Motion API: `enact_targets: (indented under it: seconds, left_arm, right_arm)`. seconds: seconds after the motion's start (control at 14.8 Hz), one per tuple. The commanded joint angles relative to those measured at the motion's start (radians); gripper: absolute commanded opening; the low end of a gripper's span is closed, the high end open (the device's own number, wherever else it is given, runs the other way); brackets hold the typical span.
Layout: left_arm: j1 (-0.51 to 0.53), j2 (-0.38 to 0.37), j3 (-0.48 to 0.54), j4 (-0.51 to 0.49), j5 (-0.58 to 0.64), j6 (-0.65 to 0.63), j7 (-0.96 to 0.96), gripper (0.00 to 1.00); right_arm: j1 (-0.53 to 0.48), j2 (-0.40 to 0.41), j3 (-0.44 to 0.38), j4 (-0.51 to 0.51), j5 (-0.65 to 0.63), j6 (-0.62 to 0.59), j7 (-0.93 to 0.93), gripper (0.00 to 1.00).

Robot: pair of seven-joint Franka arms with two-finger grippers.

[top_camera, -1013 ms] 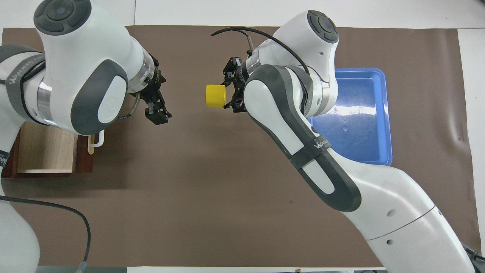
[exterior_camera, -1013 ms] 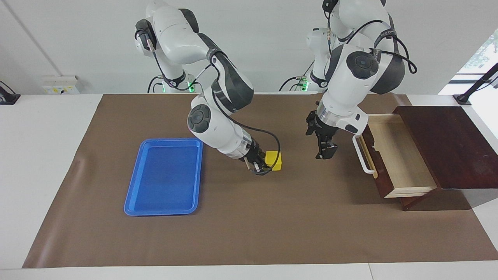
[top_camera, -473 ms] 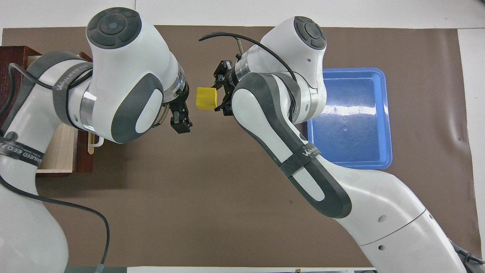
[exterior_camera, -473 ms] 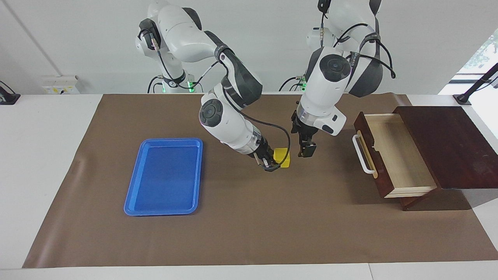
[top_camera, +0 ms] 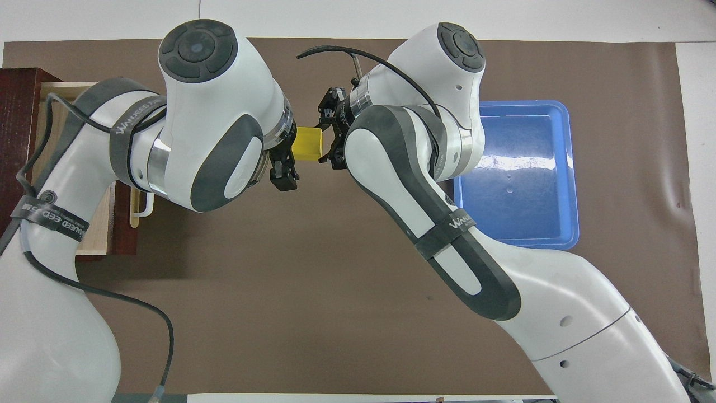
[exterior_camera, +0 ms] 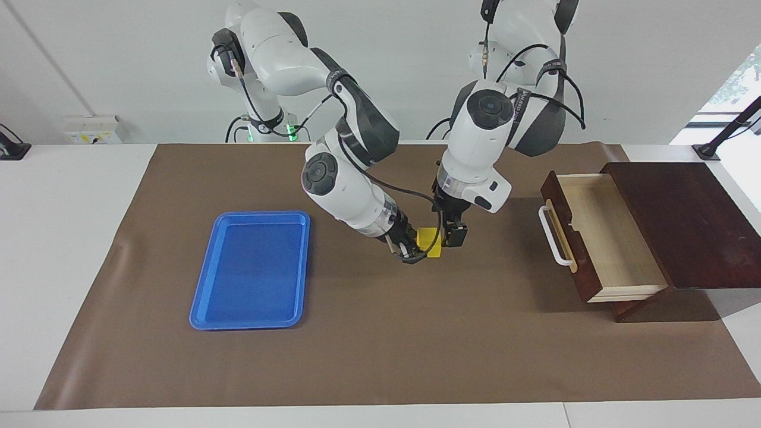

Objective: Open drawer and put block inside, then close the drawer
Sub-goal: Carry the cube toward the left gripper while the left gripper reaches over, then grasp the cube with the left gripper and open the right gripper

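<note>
A small yellow block (exterior_camera: pixel 430 244) sits in mid-air over the middle of the brown mat (exterior_camera: pixel 380 333), clamped between the fingers of your right gripper (exterior_camera: pixel 416 252), which reaches in from the blue tray's (exterior_camera: pixel 250 270) end. Your left gripper (exterior_camera: pixel 453 233) hangs just beside the block, fingers spread wide and holding nothing; you cannot tell whether it touches the cube. Toward the left arm's end of the table, the dark wooden drawer (exterior_camera: pixel 600 238) stands pulled open from its box (exterior_camera: pixel 684 220), its pale interior bare, white handle (exterior_camera: pixel 552 236) facing the block.

1 block (exterior_camera: pixel 430 244), 1 drawer (exterior_camera: pixel 600 238), 1 tray (exterior_camera: pixel 252 270)
</note>
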Motion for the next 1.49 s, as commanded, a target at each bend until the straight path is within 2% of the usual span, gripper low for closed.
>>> enact_targets:
  seconds: [0.0, 0.81, 0.88, 0.95, 1.08, 1.15, 1.42]
  left_arm:
    - [-0.011, 0.031, 0.016, 0.054, 0.010, 0.006, -0.020, 1.00]
    - [-0.050, 0.051, 0.020, 0.031, 0.059, 0.029, -0.021, 1.00]
    - [-0.049, 0.051, 0.020, 0.031, 0.059, 0.029, -0.021, 0.83]
    - [-0.051, 0.051, 0.020, 0.031, 0.059, 0.029, -0.023, 0.55]
    - [-0.051, 0.051, 0.020, 0.031, 0.062, 0.029, -0.023, 0.06]
    - [-0.050, 0.051, 0.020, 0.031, 0.062, 0.029, -0.023, 0.00]
    - [-0.046, 0.053, 0.022, 0.033, 0.062, 0.028, -0.023, 0.00]
  right_arm:
    - [0.001, 0.008, 0.005, 0.018, 0.016, 0.005, 0.022, 0.00]
    - [0.001, 0.008, 0.005, 0.018, 0.018, 0.013, 0.030, 0.00]
    - [0.001, 0.008, 0.006, 0.018, 0.018, 0.013, 0.030, 0.00]
    - [0.001, 0.008, 0.006, 0.018, 0.018, 0.013, 0.030, 0.00]
    - [0.001, 0.008, 0.006, 0.018, 0.018, 0.013, 0.030, 0.00]
    - [0.001, 0.008, 0.006, 0.018, 0.018, 0.015, 0.030, 0.00]
    - [0.001, 0.006, 0.005, 0.016, 0.038, 0.028, 0.037, 0.00]
